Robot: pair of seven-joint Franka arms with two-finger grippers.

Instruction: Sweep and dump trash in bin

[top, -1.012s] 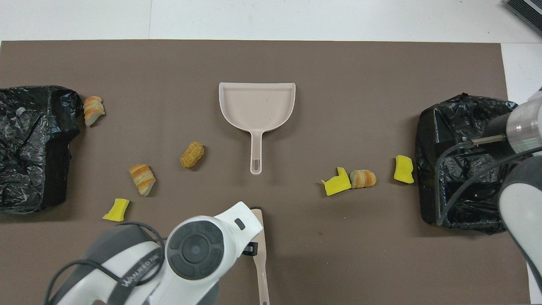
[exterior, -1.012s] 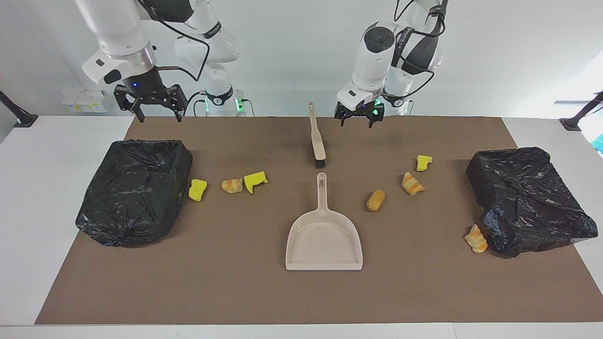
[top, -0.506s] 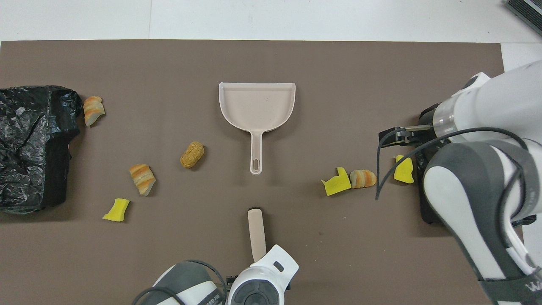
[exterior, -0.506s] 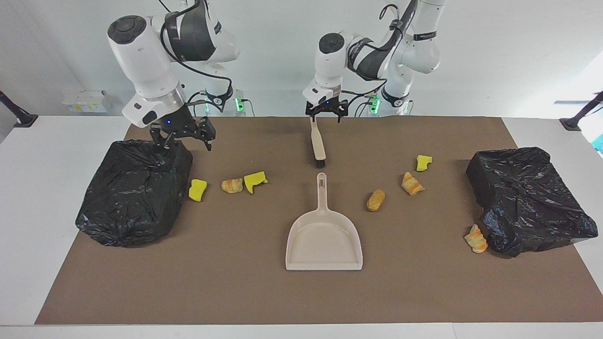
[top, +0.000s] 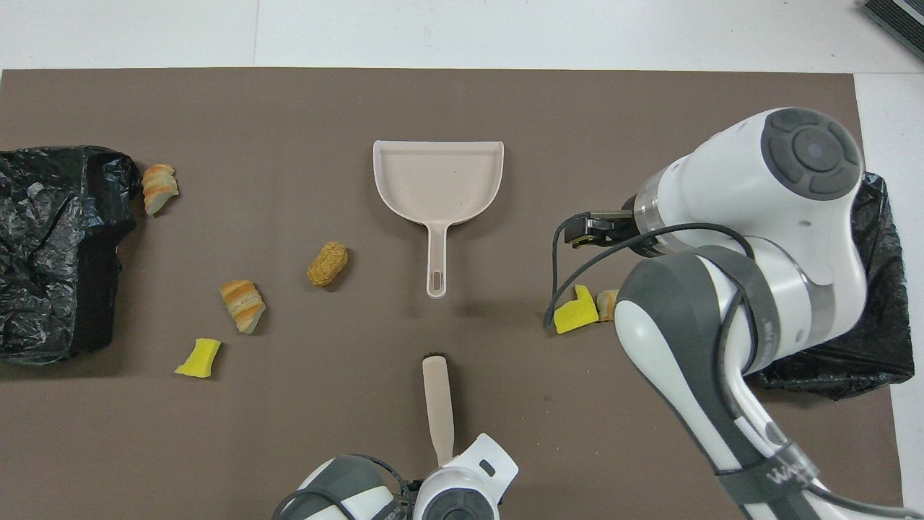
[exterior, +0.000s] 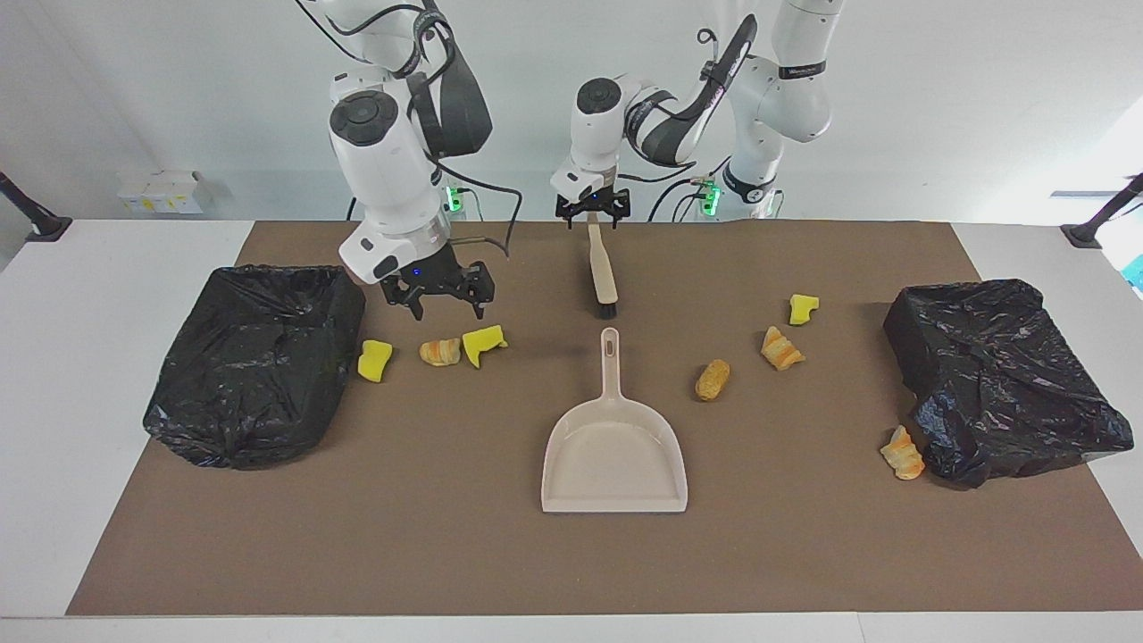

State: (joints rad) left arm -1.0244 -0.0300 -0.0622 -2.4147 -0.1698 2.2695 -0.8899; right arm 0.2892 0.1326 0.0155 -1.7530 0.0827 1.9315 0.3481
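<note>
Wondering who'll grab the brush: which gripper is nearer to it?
Left. The left gripper hangs open right over the brush handle's end. The right gripper, also open, is over the trash beside the bin toward the right arm's end.

A robotics lab set up for a test. Two white robot arms [exterior: 393, 170] are mounted at one long edge of a white table [exterior: 107, 357], against a plain white wall. A brown mat [exterior: 446, 536] covers most of the table, a staged work area. On the table just off the mat's corners near the arms stand black clamp-like camera mounts [exterior: 36, 219]. Cables and green indicator lights [exterior: 710, 198] sit at the arm bases.
</note>
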